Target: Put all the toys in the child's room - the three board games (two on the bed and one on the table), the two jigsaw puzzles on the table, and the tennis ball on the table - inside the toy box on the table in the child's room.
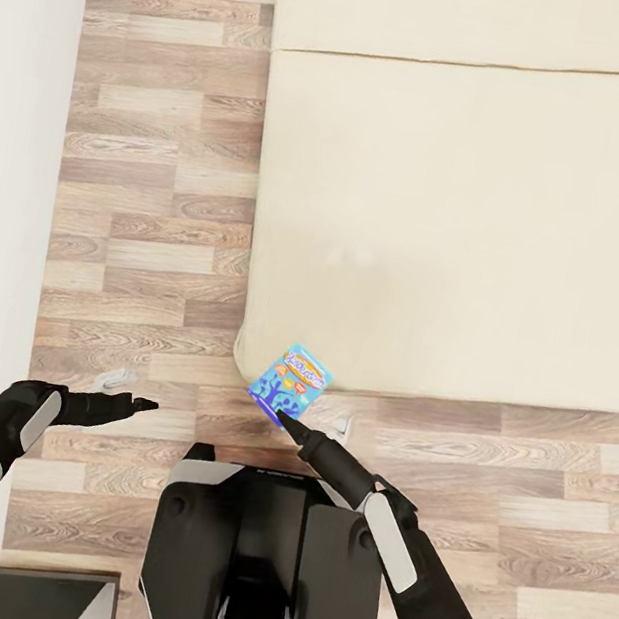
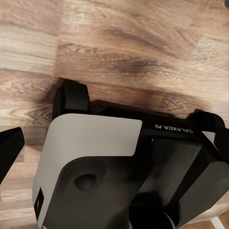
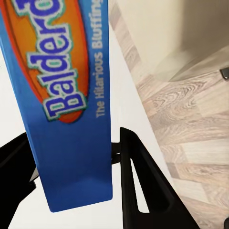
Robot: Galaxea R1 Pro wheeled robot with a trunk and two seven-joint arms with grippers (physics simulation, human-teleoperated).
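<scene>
floor (image 1: 161,172): wood-look planks, visible grain, mixed tan/grey tones, low satin sheen
bed (image 1: 466,226): cream cloth cover, matt, smooth, one seam across it
board game box (image 1: 289,378): printed cardboard look, glossy blue face with orange panel and white lettering
right end effector (image 1: 286,419): matt black plastic fingers (image 3: 138,186)
left end effector (image 1: 142,405): same matt black finish
robot base (image 2: 90,143): smooth light-grey shell panels, dark matt housing, black wheels

Cream bed (image 1: 466,226) on wood-plank floor (image 1: 143,219)
</scene>
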